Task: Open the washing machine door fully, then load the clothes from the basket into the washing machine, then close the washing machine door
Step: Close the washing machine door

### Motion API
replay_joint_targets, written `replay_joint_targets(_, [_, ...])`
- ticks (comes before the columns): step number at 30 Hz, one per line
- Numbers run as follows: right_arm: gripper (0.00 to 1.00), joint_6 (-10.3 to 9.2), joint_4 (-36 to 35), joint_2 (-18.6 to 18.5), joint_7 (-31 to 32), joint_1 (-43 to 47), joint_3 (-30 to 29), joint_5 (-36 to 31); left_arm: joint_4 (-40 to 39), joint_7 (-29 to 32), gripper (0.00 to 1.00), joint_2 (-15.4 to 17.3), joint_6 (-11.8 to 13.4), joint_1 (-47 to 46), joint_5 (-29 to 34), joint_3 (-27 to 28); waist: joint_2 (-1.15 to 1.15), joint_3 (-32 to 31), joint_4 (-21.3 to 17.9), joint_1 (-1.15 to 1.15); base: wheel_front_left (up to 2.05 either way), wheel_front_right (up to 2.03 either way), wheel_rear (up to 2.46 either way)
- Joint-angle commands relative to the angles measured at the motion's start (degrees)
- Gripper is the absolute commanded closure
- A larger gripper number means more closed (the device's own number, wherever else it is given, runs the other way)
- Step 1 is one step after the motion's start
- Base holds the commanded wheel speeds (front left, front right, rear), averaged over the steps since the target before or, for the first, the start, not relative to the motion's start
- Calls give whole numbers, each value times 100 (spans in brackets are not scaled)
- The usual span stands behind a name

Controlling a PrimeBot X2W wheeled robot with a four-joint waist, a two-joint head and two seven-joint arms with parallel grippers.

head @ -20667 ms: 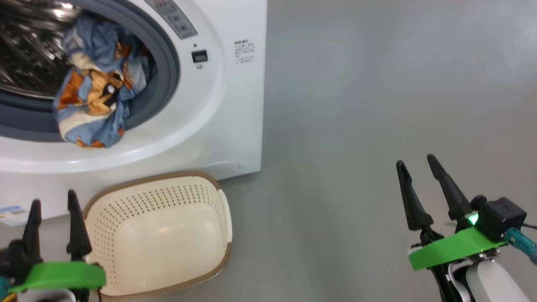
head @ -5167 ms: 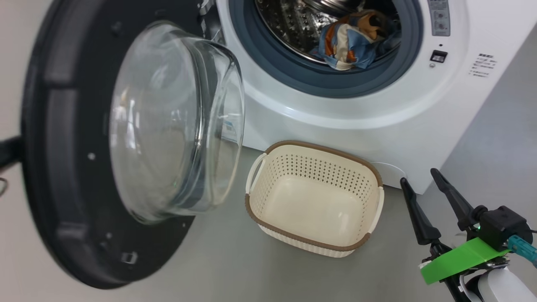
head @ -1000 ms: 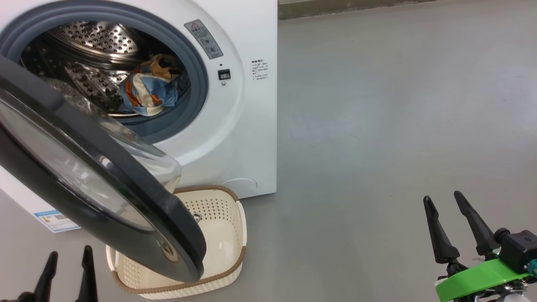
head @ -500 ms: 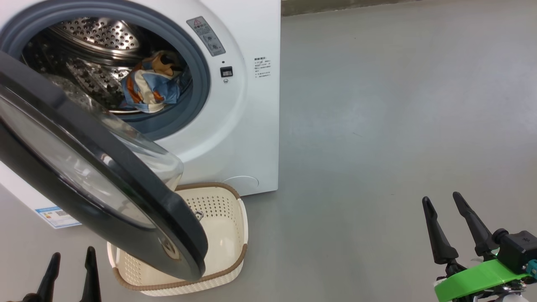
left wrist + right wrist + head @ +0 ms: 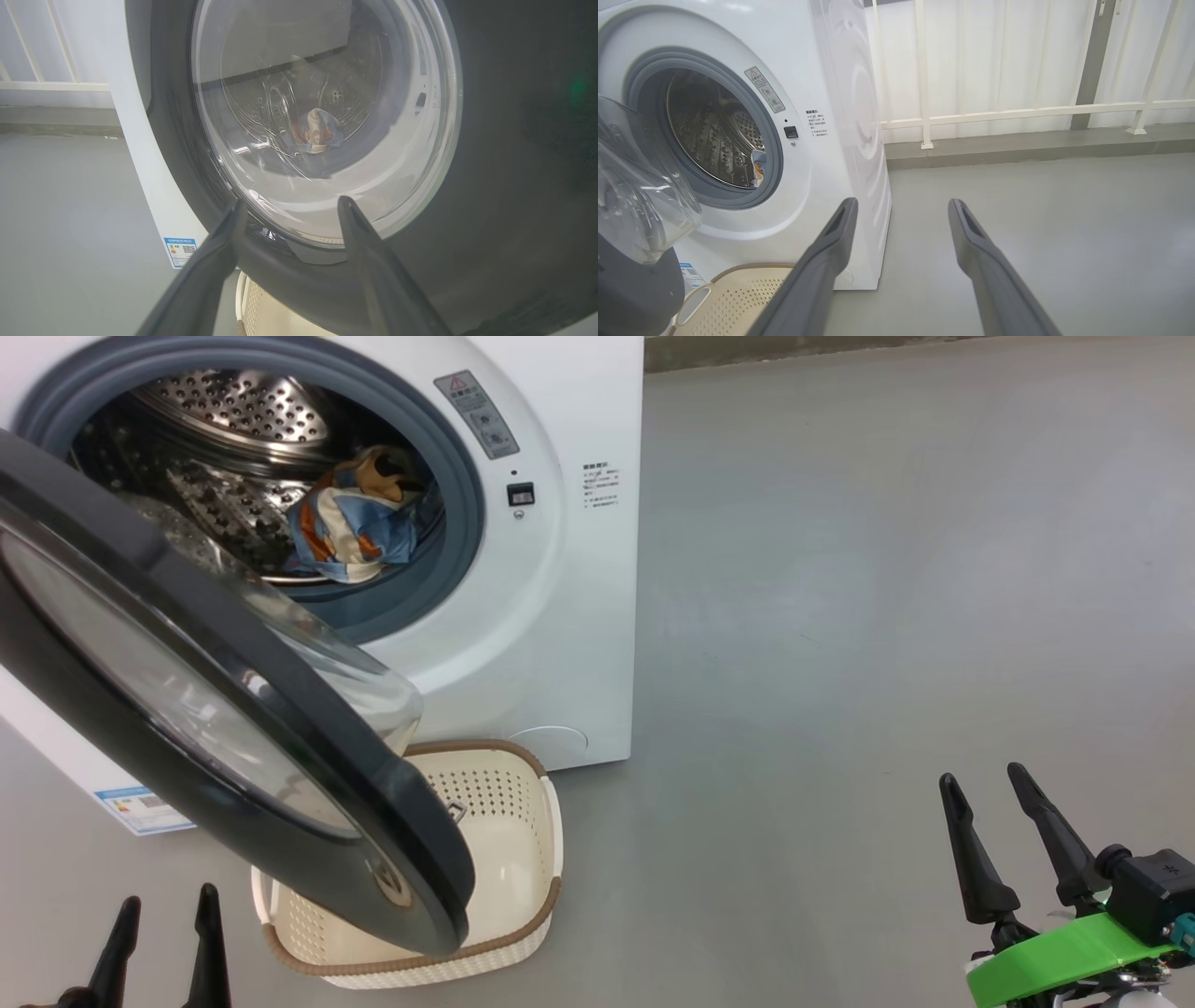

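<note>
The white washing machine [image 5: 569,579] stands at the upper left, and its black round door [image 5: 280,775] hangs half-swung over the basket [image 5: 523,877]. The blue and orange clothes [image 5: 350,527] lie inside the steel drum. The cream basket below holds nothing that I can see. My left gripper [image 5: 163,905] is open at the lower left, just outside the door's outer face. In the left wrist view the left gripper [image 5: 289,205] points at the door's glass window [image 5: 327,116]. My right gripper [image 5: 980,779] is open over bare floor at the lower right, far from the machine.
Grey floor [image 5: 887,569] spreads to the right of the machine. A white railing [image 5: 1017,112] and a low kerb run behind it. A blue label sticker [image 5: 140,807] sits low on the machine's front.
The whole head view has shifted slightly right, so the camera moved. The door stands at about the same angle as before. Both grippers stay open.
</note>
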Motion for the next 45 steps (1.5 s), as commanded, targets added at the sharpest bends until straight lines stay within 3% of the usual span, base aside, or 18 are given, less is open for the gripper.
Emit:
replay_joint_targets(1, [0,43,-123,-97,-46,-113,87,-32,-169,-61,0,74,-12,-94,74,183,0,0,29,0,0,0,0])
replay_joint_targets(3, [0,43,-119,-88,-46,-121,97,-36,-189,-61,0,61,-12,-86,88,173,0,0,62,0,0,0,0])
replay_joint_targets(4, [8,43,-120,-82,-46,-128,105,-35,-199,-61,0,54,-12,-80,92,173,0,-1,78,0,0,0,0])
replay_joint_targets(6, [62,43,-121,-71,-46,-139,131,-27,-221,-61,0,29,-12,-63,96,170,0,1,114,0,0,0,0])
replay_joint_targets(8, [90,43,-123,-60,-46,-159,169,-17,-235,-61,0,1,-12,-48,94,181,0,7,149,0,0,0,0])
replay_joint_targets(9, [100,43,-124,-54,-46,-173,188,-11,-241,-61,0,-10,-12,-44,93,188,0,10,168,0,0,0,0])
replay_joint_targets(27, [100,43,-780,105,-46,-968,743,45,-397,-61,0,-296,-12,-50,173,274,0,-1,757,0,0,0,0])
replay_joint_targets(37, [100,43,-1569,239,-46,-1642,1812,87,-387,-61,0,-435,-12,-5,190,189,0,-105,1321,0,0,0,0])
replay_joint_targets(45, [100,43,-1700,388,-46,-2052,2847,224,-386,-61,0,-507,-12,-8,211,80,0,-170,1775,0,0,0,0])
